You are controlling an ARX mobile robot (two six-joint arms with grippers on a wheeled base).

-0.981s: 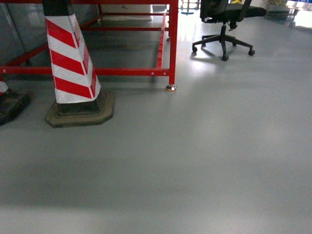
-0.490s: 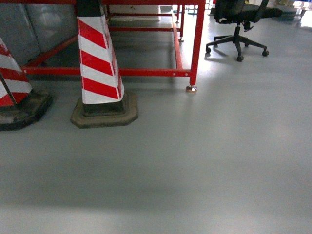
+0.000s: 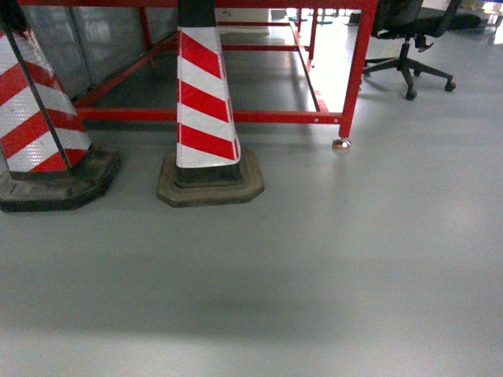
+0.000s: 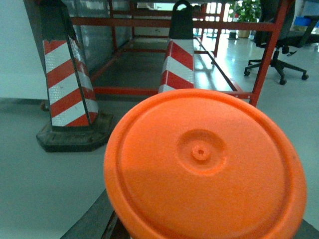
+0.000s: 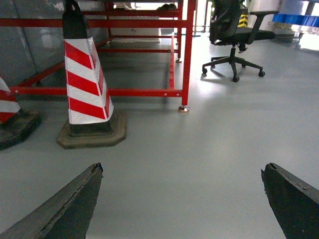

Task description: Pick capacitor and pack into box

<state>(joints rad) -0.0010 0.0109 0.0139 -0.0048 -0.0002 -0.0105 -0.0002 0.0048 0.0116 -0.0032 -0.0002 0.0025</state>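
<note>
The capacitor, an orange round body with a small dimple in the middle of its end face, fills most of the left wrist view. It hangs above the floor in my left gripper, which is shut on it. Dark fingers show at the capacitor's lower left and lower right edges. In the right wrist view my right gripper is open, its two dark fingers far apart with only grey floor between them. The box is out of view. Neither gripper shows in the head view.
Two red-and-white striped cones on dark bases stand on the grey floor ahead. Behind them is a red metal frame on small feet. A black office chair stands at the far right.
The head view has swung left: the cone, red frame and chair slid to the right in the picture, and a second cone came into sight at the left.
</note>
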